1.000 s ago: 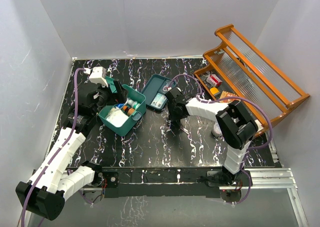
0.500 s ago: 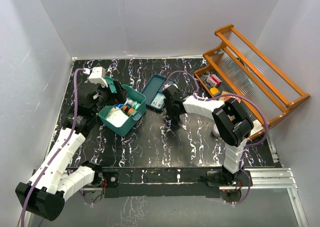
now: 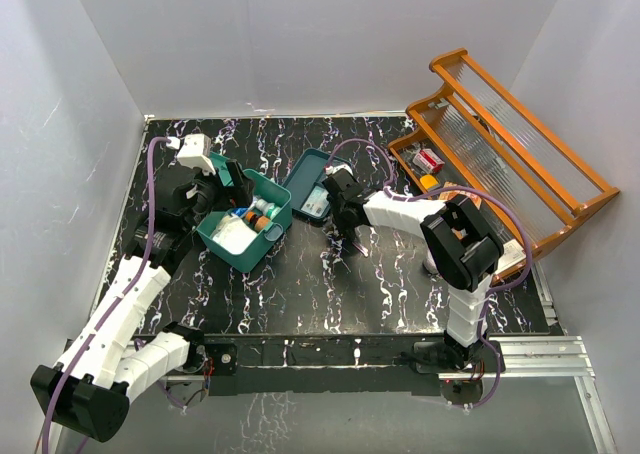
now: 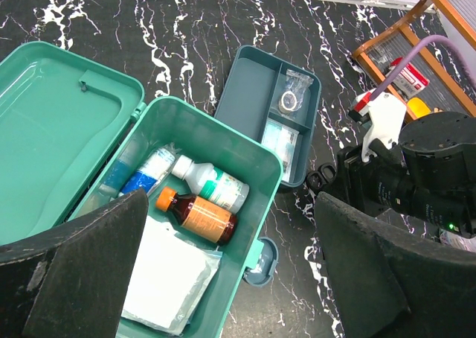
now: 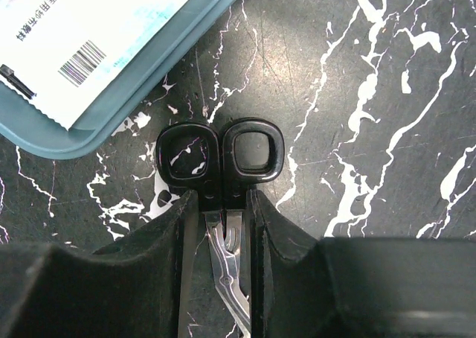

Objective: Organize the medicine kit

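The kit (image 4: pixel 201 120) stands left of centre on the table (image 3: pixel 330 284) in the top view. Its lid (image 4: pixel 59 115) is thrown back flat toward the upper left of the left wrist view, and its latch (image 4: pixel 260 256) hangs at the lower right wall. Inside lie a white bottle (image 4: pixel 214 190) with a green label, an amber bottle (image 4: pixel 199 215) with an orange cap just below it, a blue-and-white tube (image 4: pixel 141 179) to their left, and a white packet (image 4: pixel 168 278) at the bottom.

The left gripper (image 4: pixel 230 196) hovers over the open kit. Its fingers (image 4: pixel 89 271) are spread wide and hold nothing.

Just right of the kit sits a divided tray (image 4: pixel 256 92). It holds a small clear bag (image 4: pixel 292 94) in one upper compartment and a sachet (image 4: pixel 278 140) below that.

The right gripper (image 5: pixel 223 204) is down at the table beside the tray's lower end. Its fingers (image 5: pixel 149 256) are closed against both sides of the scissors (image 5: pixel 220 156), just under the two black handle loops. The blades run down between the fingers. The scissors lie flat on the table, their loops just clear of the tray's rim. A printed sachet with a barcode (image 5: pixel 97 25) shows in the tray at the upper left of the right wrist view.

An orange rack (image 3: pixel 520 134) stands at the upper right of the top view.
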Action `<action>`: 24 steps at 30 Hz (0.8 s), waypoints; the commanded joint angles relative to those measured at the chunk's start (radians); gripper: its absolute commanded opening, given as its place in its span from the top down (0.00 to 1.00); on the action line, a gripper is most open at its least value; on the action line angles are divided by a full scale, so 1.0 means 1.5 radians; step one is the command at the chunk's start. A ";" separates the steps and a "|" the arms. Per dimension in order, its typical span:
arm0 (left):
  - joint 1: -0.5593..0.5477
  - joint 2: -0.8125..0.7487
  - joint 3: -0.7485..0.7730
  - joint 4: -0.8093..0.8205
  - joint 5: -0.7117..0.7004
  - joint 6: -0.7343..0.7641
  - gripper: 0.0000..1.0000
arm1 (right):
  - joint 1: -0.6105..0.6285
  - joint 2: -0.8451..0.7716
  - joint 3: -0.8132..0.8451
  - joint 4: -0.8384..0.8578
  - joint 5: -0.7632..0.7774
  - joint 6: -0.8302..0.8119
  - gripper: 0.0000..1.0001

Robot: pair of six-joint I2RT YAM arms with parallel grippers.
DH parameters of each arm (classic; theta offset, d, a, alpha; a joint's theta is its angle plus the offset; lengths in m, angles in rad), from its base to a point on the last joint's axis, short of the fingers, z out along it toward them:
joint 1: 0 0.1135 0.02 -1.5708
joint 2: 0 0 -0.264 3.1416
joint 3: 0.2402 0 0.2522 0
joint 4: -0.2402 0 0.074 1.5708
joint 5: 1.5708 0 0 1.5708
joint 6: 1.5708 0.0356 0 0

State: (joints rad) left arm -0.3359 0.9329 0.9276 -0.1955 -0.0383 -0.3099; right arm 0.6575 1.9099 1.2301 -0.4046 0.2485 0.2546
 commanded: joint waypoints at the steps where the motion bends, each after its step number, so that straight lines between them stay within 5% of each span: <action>1: 0.002 -0.017 0.019 -0.001 -0.003 0.004 0.07 | -0.002 0.035 -0.036 -0.033 0.007 0.000 0.74; 6: 0.002 -0.020 0.018 -0.005 -0.006 0.004 0.07 | -0.003 0.044 -0.042 -0.042 -0.015 0.032 0.55; 19: 0.002 -0.025 0.023 -0.013 -0.007 0.003 0.07 | -0.025 0.089 -0.037 -0.039 -0.146 -0.002 0.60; 24: 0.002 -0.024 0.022 -0.011 -0.007 0.002 0.07 | -0.027 0.099 -0.027 -0.049 -0.085 0.014 0.64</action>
State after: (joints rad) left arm -0.3359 0.9207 0.9276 -0.2138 -0.0414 -0.3103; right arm 0.6212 1.9324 1.2423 -0.3576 0.1402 0.2523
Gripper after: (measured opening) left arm 0.927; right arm 0.388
